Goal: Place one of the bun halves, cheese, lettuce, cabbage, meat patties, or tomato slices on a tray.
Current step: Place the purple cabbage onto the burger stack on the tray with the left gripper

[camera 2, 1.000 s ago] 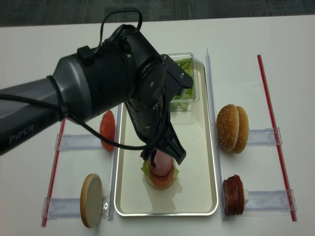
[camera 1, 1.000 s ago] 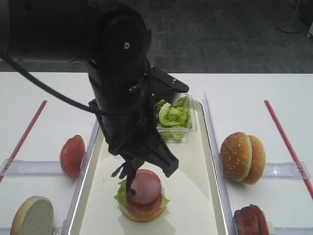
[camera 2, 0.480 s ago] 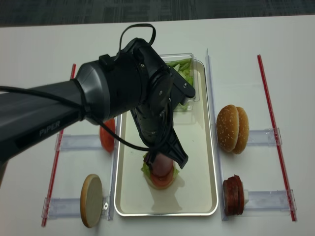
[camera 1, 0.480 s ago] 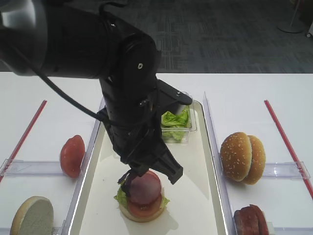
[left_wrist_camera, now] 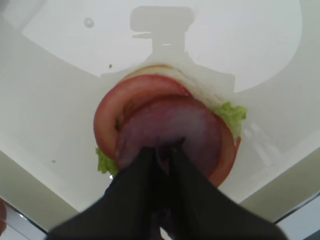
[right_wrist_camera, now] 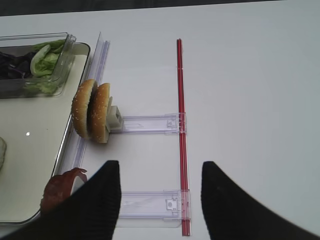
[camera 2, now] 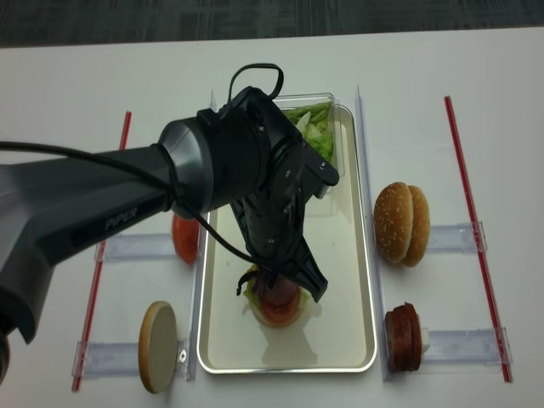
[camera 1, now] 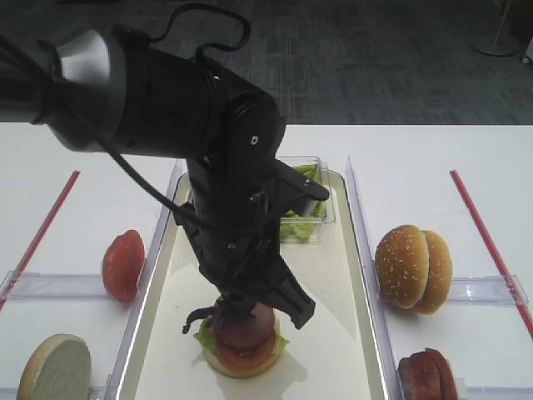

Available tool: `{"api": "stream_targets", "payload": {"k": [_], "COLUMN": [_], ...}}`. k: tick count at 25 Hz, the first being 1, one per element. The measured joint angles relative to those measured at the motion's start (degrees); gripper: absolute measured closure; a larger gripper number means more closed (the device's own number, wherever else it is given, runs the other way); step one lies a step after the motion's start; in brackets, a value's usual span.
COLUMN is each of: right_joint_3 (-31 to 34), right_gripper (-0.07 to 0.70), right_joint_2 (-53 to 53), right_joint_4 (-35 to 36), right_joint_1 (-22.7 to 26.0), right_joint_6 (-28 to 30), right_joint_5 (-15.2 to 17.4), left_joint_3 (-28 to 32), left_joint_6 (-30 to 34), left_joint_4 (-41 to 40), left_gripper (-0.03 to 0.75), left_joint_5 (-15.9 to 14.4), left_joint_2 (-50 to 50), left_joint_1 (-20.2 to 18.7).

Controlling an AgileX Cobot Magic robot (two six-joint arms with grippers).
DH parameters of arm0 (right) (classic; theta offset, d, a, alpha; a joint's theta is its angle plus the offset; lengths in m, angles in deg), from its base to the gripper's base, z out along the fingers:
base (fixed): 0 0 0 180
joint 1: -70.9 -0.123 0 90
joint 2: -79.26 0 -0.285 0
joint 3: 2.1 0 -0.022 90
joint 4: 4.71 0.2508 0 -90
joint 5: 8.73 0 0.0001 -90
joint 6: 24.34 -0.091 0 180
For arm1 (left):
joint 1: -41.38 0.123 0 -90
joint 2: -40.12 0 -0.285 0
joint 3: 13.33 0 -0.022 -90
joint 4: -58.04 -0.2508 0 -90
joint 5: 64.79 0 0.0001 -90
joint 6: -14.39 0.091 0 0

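Note:
My left gripper is shut on a tuft of purple cabbage, right on top of the stack on the tray. The stack is a bun bottom, lettuce, a tomato slice and a pinkish slice. In the left wrist view the shut fingers touch the pinkish slice. My right gripper hangs open and empty over the table. Bun halves, meat patties, tomato slices and a pale bun half stand beside the tray. No cheese shows.
A clear box at the tray's far end holds lettuce and more cabbage. Clear plastic holders and red strips lie on the white table on both sides. The left arm covers much of the tray.
The left gripper has come down and a little forward with the cabbage, onto the top of the stack. More of the lettuce box shows behind the arm.

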Motion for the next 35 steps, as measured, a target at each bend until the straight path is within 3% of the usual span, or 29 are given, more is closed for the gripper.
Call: {"api": "stream_targets", "payload": {"k": [18, 25, 35], "right_joint_3": [0.0, 0.0, 0.0], "right_gripper": [0.232, 0.232, 0.232], "right_joint_2": [0.0, 0.0, 0.0], "right_joint_4": [0.0, 0.0, 0.0], "right_joint_1": [0.0, 0.0, 0.0], "right_joint_6": [-0.4, -0.4, -0.4], "right_joint_5": [0.0, -0.2, -0.2], "left_joint_3": [0.0, 0.0, 0.0], "left_joint_6": [0.7, 2.6, 3.0], "left_joint_4": [4.0, 4.3, -2.0], "left_gripper": [0.664, 0.664, 0.664], "left_joint_5": [4.4, 3.4, 1.7], "left_joint_2": [0.0, 0.0, 0.0], "left_joint_1": [0.0, 0.0, 0.0]}}
